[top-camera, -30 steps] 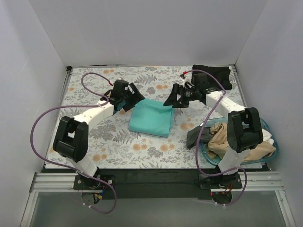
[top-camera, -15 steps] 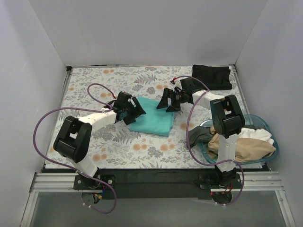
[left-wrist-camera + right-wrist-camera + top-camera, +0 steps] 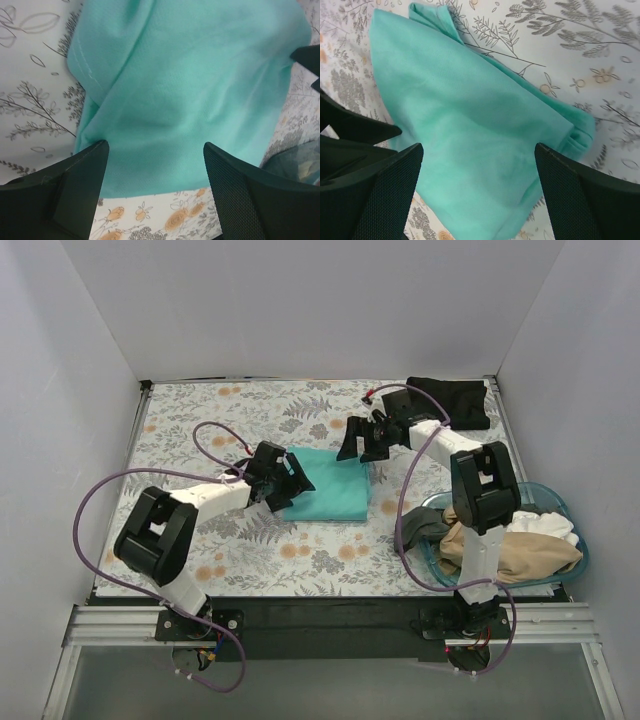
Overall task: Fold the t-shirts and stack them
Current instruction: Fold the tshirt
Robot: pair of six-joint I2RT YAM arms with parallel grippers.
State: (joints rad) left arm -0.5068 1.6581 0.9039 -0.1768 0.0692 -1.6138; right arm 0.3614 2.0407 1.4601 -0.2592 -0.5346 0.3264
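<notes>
A folded bright teal t-shirt (image 3: 328, 486) lies flat in the middle of the floral tablecloth (image 3: 200, 420). It fills the left wrist view (image 3: 190, 85) and the right wrist view (image 3: 470, 130). My left gripper (image 3: 292, 483) is open and empty at the shirt's left edge. My right gripper (image 3: 361, 444) is open and empty at the shirt's far right corner. A folded black t-shirt (image 3: 450, 400) lies at the far right corner. Tan (image 3: 500, 545), dark grey (image 3: 418, 525) and white (image 3: 545, 525) shirts sit crumpled in the basket.
A translucent blue plastic basket (image 3: 574, 540) stands at the near right, beside the right arm's base. Purple cables loop off both arms. White walls close in the table on three sides.
My left gripper has moved right and nearer, onto the teal shirt's left edge. My right gripper has swung left and back to the shirt's far right corner. The shirt looks flatter.
</notes>
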